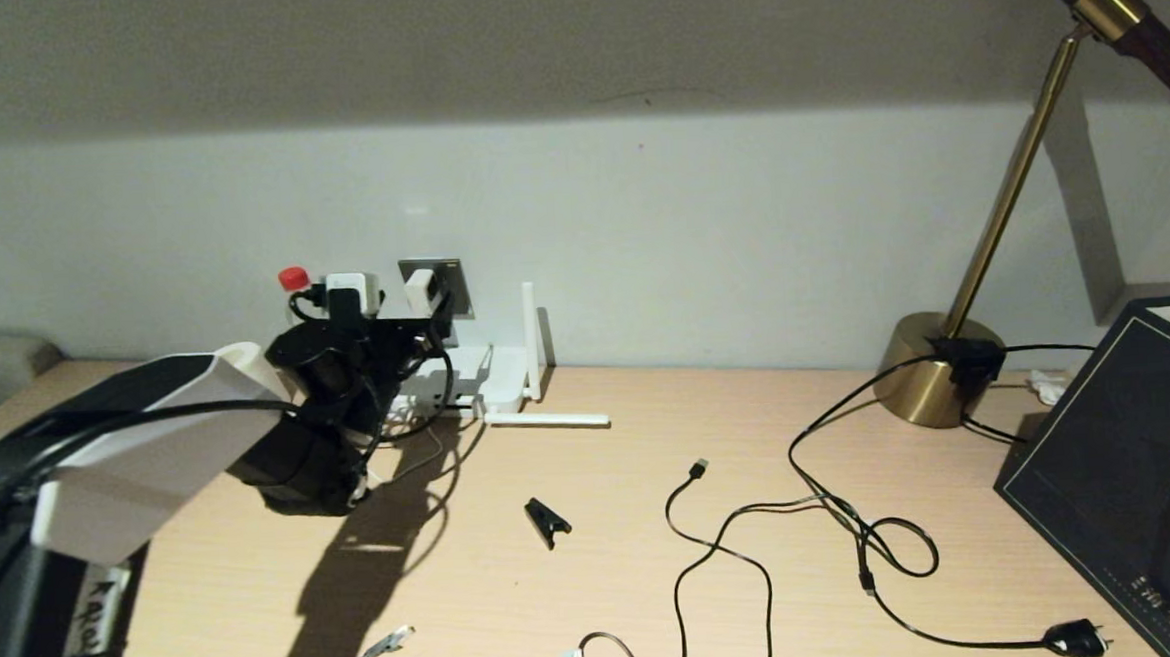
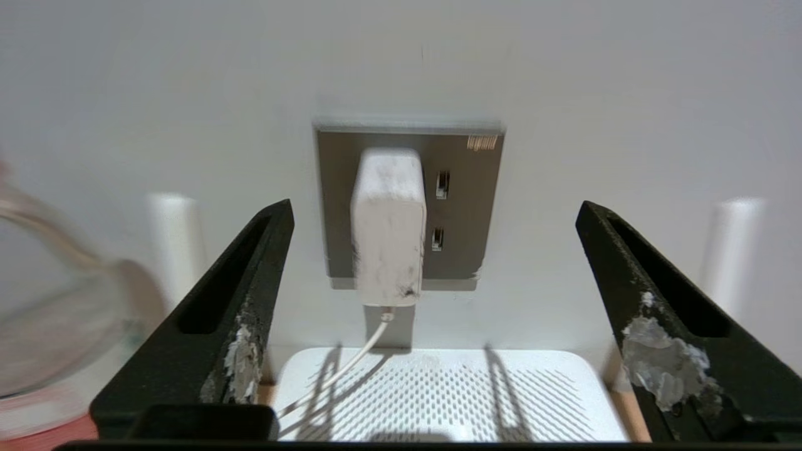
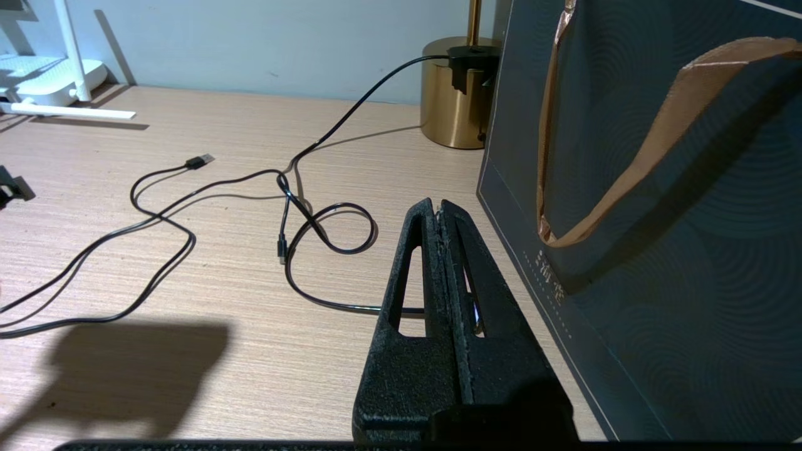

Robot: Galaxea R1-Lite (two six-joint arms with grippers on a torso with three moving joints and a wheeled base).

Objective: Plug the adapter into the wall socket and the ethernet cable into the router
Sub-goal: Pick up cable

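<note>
The white adapter point(image 2: 388, 232) sits plugged into the grey wall socket point(image 2: 463, 188); its thin white cord point(image 2: 351, 363) runs down over the white router point(image 2: 451, 388) below. My left gripper point(image 2: 435, 210) is open just in front of the adapter, a finger on each side, touching nothing. In the head view this gripper point(image 1: 415, 327) is by the socket point(image 1: 450, 275) and adapter point(image 1: 421, 290), above the router point(image 1: 492, 373). The ethernet cable point(image 1: 393, 638) lies at the table's front edge with its clear connector free. My right gripper point(image 3: 437, 207) is shut and empty, low over the table beside the bag.
A black USB-tipped cable point(image 1: 697, 468) and a black cable with a power plug point(image 1: 1077, 636) coil across the middle of the table. A small black clip point(image 1: 547, 521) lies nearby. A brass lamp point(image 1: 933, 380) and a dark paper bag point(image 1: 1123, 461) stand on the right. In the head view the white camera on my left arm shows left of the socket.
</note>
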